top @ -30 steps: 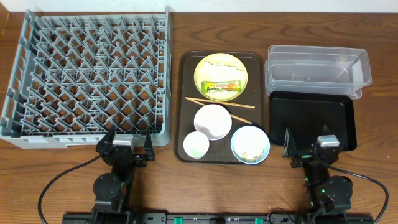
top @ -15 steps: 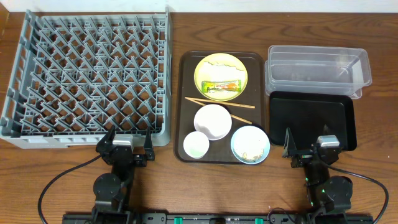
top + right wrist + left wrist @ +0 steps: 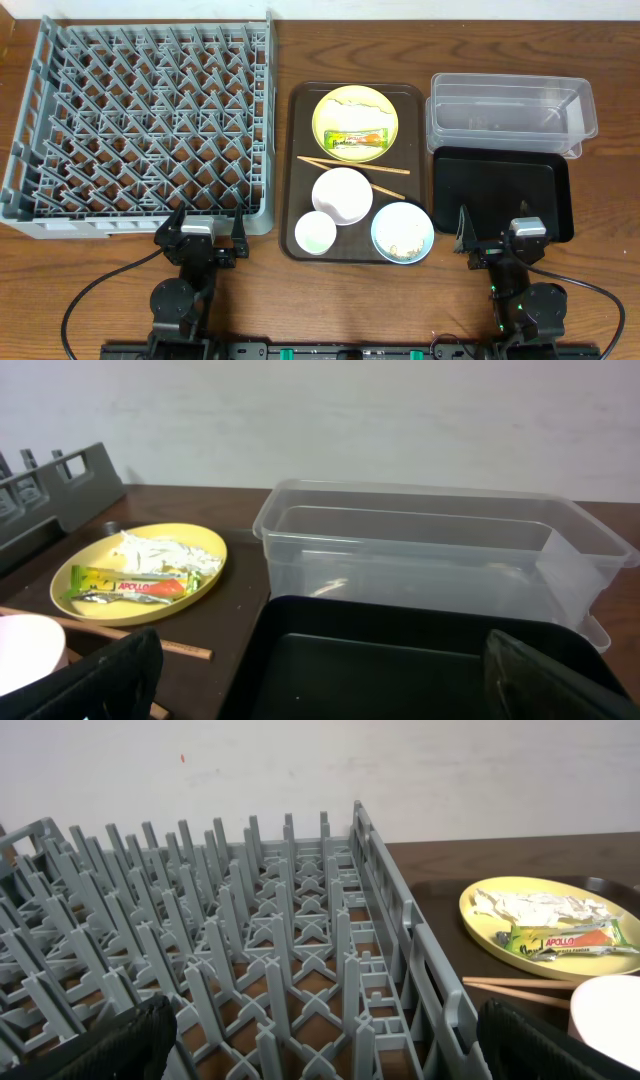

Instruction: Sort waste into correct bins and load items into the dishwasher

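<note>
Behind the wooden table [image 3: 610,50] and grey rack [image 3: 80,225], a plain white wall [image 3: 450,770]

One word can be read, and it is printed on the green-and-yellow snack wrapper [image 3: 570,940], which lies on the yellow plate [image 3: 482,932]. Through my left wrist camera I read "APOLLO" in capital letters along the middle of the wrapper. A smaller line of print sits just under that word, but it is too small for me to make out. Through my right wrist camera the same wrapper [image 3: 130,588] again shows "APOLLO" in capitals. From overhead, the wrapper's print is only a blur of colour. I can read nothing else.
</note>
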Available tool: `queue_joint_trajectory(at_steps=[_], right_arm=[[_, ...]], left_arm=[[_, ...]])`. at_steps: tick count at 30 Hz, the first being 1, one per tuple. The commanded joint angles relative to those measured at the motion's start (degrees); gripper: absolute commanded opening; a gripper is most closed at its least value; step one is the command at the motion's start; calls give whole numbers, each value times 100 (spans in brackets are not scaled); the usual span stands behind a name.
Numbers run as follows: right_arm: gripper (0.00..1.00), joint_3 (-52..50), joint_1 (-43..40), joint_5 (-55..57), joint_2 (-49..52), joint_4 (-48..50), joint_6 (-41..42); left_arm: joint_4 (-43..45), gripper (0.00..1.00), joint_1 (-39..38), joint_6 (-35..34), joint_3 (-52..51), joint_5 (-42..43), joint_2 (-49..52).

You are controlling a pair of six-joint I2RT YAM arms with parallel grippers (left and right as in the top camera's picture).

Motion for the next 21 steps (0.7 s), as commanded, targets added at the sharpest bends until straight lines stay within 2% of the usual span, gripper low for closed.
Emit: queue_joint_trajectory(at_steps=[1,5,15,21], right_arm=[[99,-7,59,46,13,-11,-87],[99,-7,59,496,13,216,-85],[99,83,59,455,13,1541,87],[99,780,59,450,271,1519,87]], left_arm=[[-225,96,-7,98,-96,-114,11],[-225,96,-7,98,-96,-114,11],[-225,96,-7,98,-96,-114,11],[-225,96,-7,98,-96,-114,11]])
